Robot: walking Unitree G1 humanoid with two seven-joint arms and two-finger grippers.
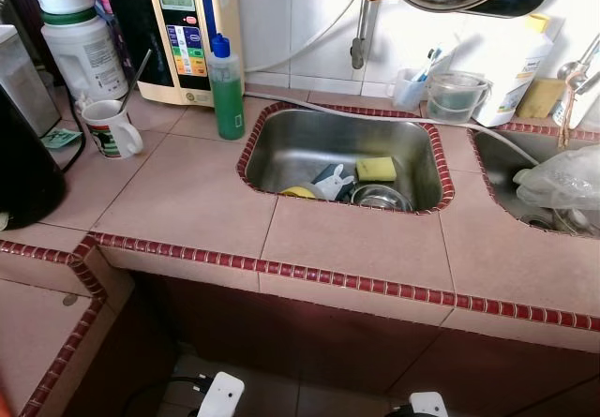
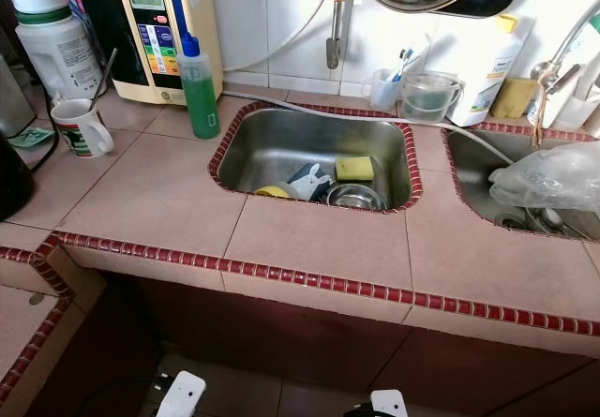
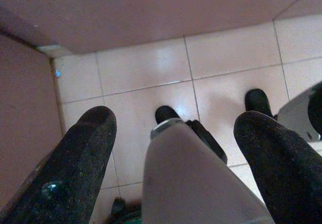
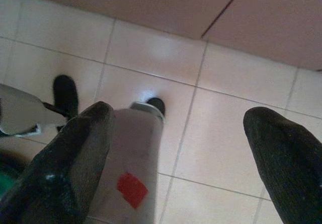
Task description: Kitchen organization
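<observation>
A steel sink (image 1: pixel 309 145) is set into the pink tiled counter (image 1: pixel 187 201). In it lie a yellow sponge (image 1: pixel 375 169), a steel bowl (image 1: pixel 380 197), a white item (image 1: pixel 328 185) and a yellow item (image 1: pixel 298 192). A green soap bottle (image 1: pixel 226 89) stands at the sink's left rim, a white mug (image 1: pixel 111 128) further left. Both arms hang down by the floor. My left gripper (image 3: pixel 173 153) is open over the floor tiles, with the robot's leg between its fingers. My right gripper (image 4: pixel 181 158) is open too, nothing held.
A water ionizer (image 1: pixel 192 28) and a large white jar (image 1: pixel 82 42) stand at the back left. Cups (image 1: pixel 455 96), a white bottle (image 1: pixel 511 70) and a tap (image 1: pixel 364 23) line the back wall. A second sink (image 1: pixel 525 169) on the right holds a plastic bag (image 1: pixel 562 178).
</observation>
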